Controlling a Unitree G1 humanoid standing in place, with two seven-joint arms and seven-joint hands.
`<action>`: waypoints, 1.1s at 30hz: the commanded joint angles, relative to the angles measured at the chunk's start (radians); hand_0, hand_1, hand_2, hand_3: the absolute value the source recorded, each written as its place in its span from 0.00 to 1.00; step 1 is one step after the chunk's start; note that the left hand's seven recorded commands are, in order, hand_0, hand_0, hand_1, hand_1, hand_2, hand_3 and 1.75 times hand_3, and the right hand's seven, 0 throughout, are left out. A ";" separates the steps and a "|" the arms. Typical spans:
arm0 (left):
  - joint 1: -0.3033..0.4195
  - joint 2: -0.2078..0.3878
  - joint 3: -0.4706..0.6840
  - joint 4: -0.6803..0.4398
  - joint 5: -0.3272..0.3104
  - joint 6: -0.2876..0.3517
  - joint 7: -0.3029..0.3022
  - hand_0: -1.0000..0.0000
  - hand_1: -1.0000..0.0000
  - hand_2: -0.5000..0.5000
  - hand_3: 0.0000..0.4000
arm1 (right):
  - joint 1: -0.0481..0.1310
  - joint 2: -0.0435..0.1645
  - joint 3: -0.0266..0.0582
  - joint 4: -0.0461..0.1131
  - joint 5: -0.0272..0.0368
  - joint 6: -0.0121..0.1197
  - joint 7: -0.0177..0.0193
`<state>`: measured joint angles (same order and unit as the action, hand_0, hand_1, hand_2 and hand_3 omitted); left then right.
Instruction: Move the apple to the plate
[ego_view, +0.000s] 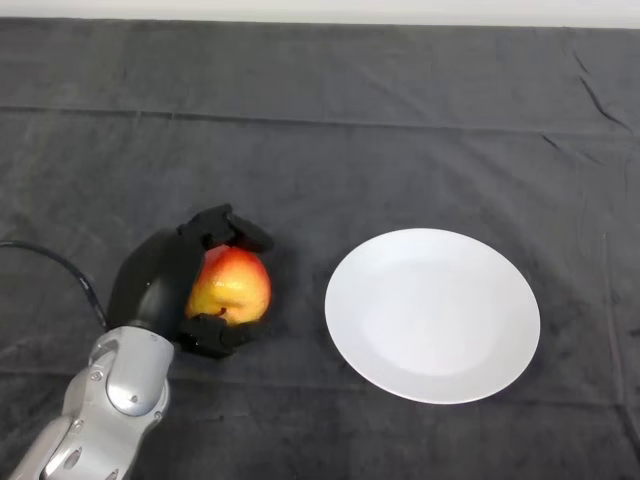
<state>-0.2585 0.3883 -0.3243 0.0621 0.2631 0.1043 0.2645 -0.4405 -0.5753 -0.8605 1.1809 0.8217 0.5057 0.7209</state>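
A red and yellow apple (232, 285) rests on the dark cloth at the left of centre. My left hand (160, 280) is wrapped round it from the left, with fingers curled over its top and the thumb under its near side. A white round plate (432, 315) lies on the cloth to the right of the apple, a short gap away, with nothing on it. The silver-grey forearm comes in from the lower left.
The dark cloth (330, 150) covers the whole table, with a fold line running across the far part. A pale strip of wall (400, 10) shows beyond the table's far edge.
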 joint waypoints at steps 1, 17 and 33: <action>-0.046 -0.010 0.032 -0.026 0.040 0.015 0.022 0.00 0.00 0.50 1.00 | 0.019 -0.021 -0.0153 -0.013 0.0102 0.000 -0.0072; -0.162 -0.054 -0.047 0.016 0.041 0.035 0.029 0.00 0.00 0.50 1.00 | 0.018 -0.021 -0.0151 -0.012 0.0106 0.000 -0.0070; -0.334 -0.141 -0.217 0.151 0.013 0.034 0.077 0.00 0.00 0.50 1.00 | 0.018 -0.023 -0.0152 -0.009 0.0109 0.000 -0.0056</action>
<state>-0.5531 0.2434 -0.5429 0.2007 0.2799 0.1467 0.3288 -0.4405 -0.5753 -0.8604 1.1809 0.8218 0.5057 0.7204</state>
